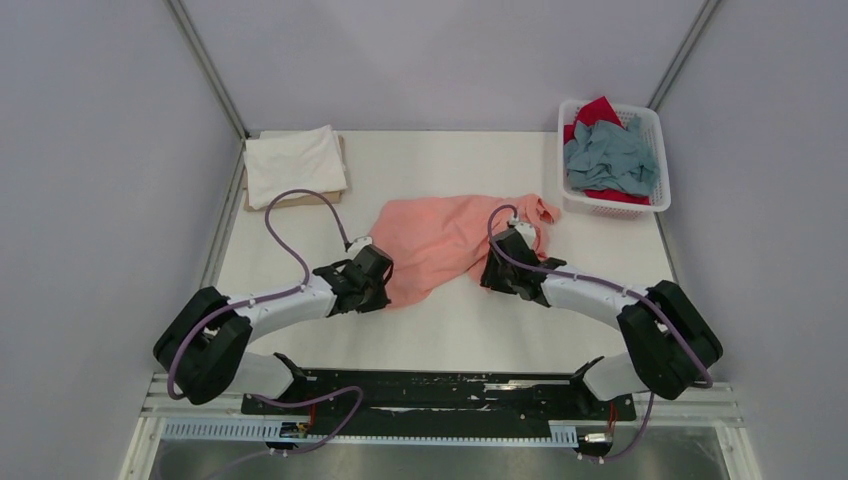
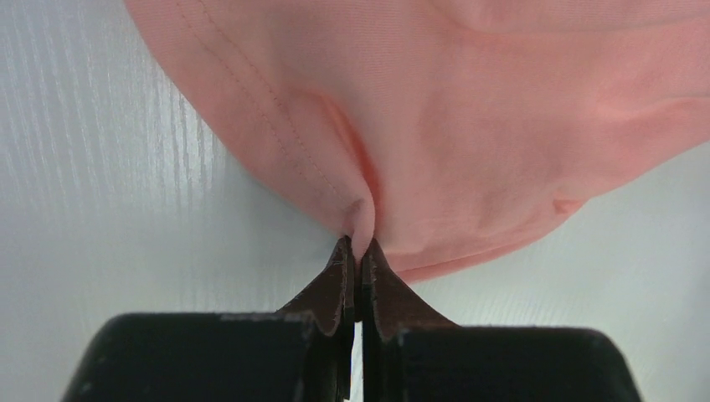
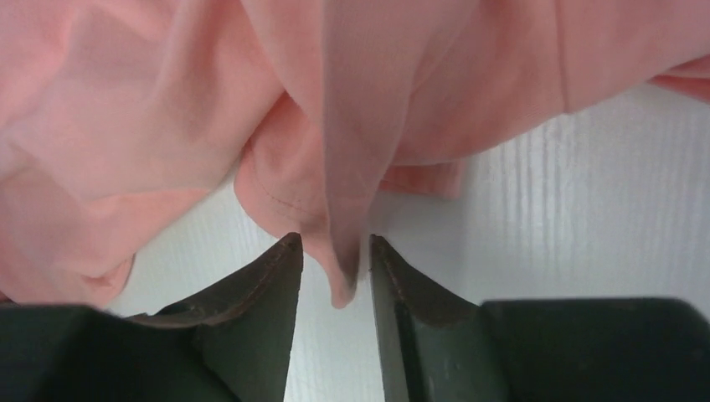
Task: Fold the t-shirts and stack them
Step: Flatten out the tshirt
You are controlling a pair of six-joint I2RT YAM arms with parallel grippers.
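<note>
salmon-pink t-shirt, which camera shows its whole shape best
Top external: the whole salmon-pink t-shirt lies crumpled on the table. The left wrist view shows only a hemmed edge pinched in the left gripper, jaws shut; the right wrist view shows only folds, one hanging between the parted jaws of the right gripper.

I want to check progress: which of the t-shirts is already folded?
The white t-shirt, a neat rectangle at the far left. The salmon-pink shirt lies crumpled mid-table; the grey-blue shirt and red shirt are bunched in the basket.
</note>
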